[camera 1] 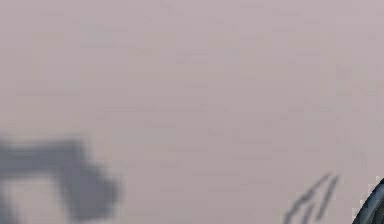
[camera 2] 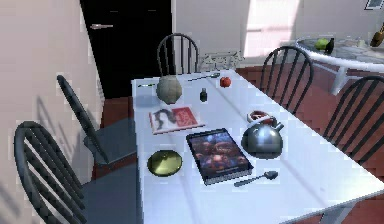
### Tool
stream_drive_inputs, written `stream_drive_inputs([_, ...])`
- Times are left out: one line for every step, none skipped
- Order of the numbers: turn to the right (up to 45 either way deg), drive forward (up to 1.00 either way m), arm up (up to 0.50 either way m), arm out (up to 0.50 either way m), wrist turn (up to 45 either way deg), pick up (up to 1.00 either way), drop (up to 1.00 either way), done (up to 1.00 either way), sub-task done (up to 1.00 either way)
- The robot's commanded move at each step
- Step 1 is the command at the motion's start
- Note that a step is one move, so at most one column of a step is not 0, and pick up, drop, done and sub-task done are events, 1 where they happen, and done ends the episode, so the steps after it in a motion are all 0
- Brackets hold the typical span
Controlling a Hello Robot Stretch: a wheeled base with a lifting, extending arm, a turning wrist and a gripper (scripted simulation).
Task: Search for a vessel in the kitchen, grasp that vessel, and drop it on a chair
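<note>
On the white table (camera 2: 300,175) in the arm side view stand several vessel-like things. A round grey-green vase (camera 2: 169,89) sits near the far end. A shiny metal kettle (camera 2: 264,136) rests toward the right side. Close to the near left edge sits a shallow yellow-green bowl (camera 2: 164,163). Dark spindle-back chairs ring the table: two on the left (camera 2: 50,170) (camera 2: 90,125), one at the far end (camera 2: 177,52), two on the right (camera 2: 288,72) (camera 2: 360,115).
The forward view faces a bare pale wall (camera 1: 190,90) at close range. Also on the table lie a dark flat book (camera 2: 219,154), a magazine (camera 2: 177,119), a spoon (camera 2: 258,179), a small dark bottle (camera 2: 204,95) and a red fruit (camera 2: 226,81). A second round table (camera 2: 350,55) stands at the back right, a dark door at the back left.
</note>
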Motion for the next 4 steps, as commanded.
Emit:
stream_drive_inputs([0.0,0.00,0.50,0.00,0.0,0.00,0.00,0.00,0.00])
stream_drive_inputs([0.0,0.00,0.36,0.00,0.0,0.00,0.00,0.00,0.00])
stream_drive_inputs([0.0,0.00,0.00,0.32,0.0,0.00,0.00,0.00,0.00])
stream_drive_inputs([0.0,0.00,0.00,0.00,45.0,0.00,0.00,0.00,0.00])
